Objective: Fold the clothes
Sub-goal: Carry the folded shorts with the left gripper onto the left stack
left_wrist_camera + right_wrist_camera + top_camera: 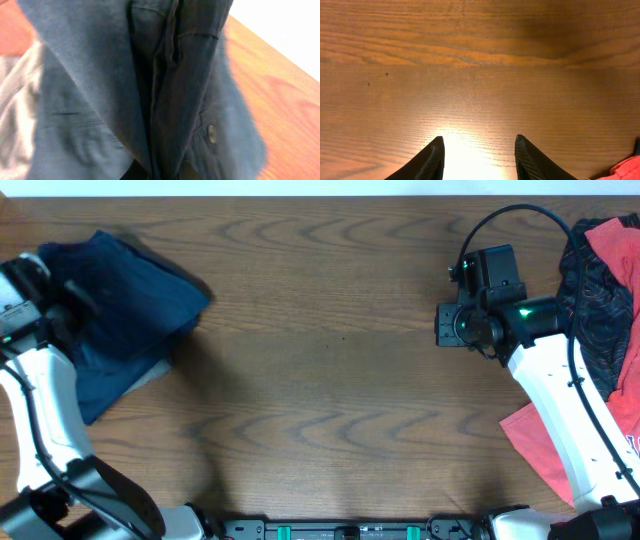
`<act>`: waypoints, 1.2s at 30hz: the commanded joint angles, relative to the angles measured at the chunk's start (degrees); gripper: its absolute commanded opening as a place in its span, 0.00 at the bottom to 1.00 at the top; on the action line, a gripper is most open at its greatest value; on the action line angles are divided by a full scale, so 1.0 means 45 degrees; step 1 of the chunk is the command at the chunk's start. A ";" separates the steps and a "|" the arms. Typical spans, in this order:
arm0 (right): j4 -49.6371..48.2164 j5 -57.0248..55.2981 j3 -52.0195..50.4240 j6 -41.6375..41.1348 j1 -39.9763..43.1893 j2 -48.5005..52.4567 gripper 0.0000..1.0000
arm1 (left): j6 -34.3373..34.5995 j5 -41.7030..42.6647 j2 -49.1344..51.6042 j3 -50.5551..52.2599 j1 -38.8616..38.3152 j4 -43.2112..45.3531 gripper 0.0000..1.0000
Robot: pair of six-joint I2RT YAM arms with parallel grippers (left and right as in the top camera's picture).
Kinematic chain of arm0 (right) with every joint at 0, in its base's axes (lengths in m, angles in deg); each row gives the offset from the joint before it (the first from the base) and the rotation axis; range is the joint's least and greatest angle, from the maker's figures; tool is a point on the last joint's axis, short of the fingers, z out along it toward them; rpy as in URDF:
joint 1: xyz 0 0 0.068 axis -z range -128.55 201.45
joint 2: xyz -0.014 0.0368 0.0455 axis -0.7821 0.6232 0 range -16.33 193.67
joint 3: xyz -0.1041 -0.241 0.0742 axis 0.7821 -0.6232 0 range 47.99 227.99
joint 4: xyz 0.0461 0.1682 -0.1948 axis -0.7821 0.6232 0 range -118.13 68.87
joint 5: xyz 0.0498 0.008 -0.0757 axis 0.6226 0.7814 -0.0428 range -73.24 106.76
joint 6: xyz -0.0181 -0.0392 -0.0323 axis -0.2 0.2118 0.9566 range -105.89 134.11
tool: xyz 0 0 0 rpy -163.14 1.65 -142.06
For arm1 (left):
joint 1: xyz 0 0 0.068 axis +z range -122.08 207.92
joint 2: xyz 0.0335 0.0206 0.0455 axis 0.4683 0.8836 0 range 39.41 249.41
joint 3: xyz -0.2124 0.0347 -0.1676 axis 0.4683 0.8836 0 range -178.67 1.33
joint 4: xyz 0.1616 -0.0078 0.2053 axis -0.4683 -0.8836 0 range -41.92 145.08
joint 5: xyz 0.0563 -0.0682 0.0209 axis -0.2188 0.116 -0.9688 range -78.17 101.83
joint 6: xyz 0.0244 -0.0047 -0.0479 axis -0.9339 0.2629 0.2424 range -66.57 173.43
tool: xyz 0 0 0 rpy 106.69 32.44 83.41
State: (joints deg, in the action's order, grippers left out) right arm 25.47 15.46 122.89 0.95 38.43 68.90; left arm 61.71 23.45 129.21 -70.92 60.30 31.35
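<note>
The dark navy blue shorts (125, 305) lie bunched at the far left of the table, partly lifted. My left gripper (62, 298) is at their left part and is shut on a hanging fold of the navy cloth (165, 90); its fingers are hidden by the fabric. A grey piece (152, 375) peeks out under the shorts and shows in the left wrist view (15, 115). My right gripper (445, 325) is open and empty over bare wood (477, 142). The coral-red pieces (540, 445) and the black red-patterned piece (595, 300) lie at the right edge.
The wooden table (330, 380) spans the view. The right arm (560, 380) reaches across the clothes heap on the right. A corner of coral-red cloth (622, 170) shows at the lower right of the right wrist view.
</note>
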 commanded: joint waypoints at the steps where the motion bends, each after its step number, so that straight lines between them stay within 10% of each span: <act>1: 0.0180 -0.0034 0.0049 -0.0005 0.0141 0.0039 0.44 | -0.0107 -0.0262 0.0466 -0.0102 0.0884 0.0121 0.07; 6: 0.0238 -0.0034 0.0049 0.0034 0.0141 0.0039 0.45 | 0.0539 -0.0267 0.1195 -0.0078 0.1695 0.0087 0.14; 10: 0.0282 -0.0034 0.0049 0.0034 0.0141 0.0039 0.47 | 0.0971 -0.0262 0.1462 -0.0078 0.2025 0.0015 0.77; 15: 0.0238 -0.0039 0.0049 0.0034 0.0141 0.0039 0.59 | 0.1331 0.0427 0.1297 -0.0083 0.2059 0.0257 1.00; 29: -0.0947 0.1666 0.0049 0.0015 0.0593 0.0942 0.86 | -0.0189 0.2161 0.0704 -0.0083 -0.3517 -0.0563 0.98; 36: 0.0112 0.3643 0.0049 0.0233 0.2025 0.1622 0.99 | -0.0413 0.0160 0.0714 -0.0083 -0.7232 -0.5391 0.98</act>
State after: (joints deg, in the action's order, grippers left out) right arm 24.12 26.94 122.89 1.56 45.21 75.81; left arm 61.18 28.32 133.27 -70.92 30.99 11.90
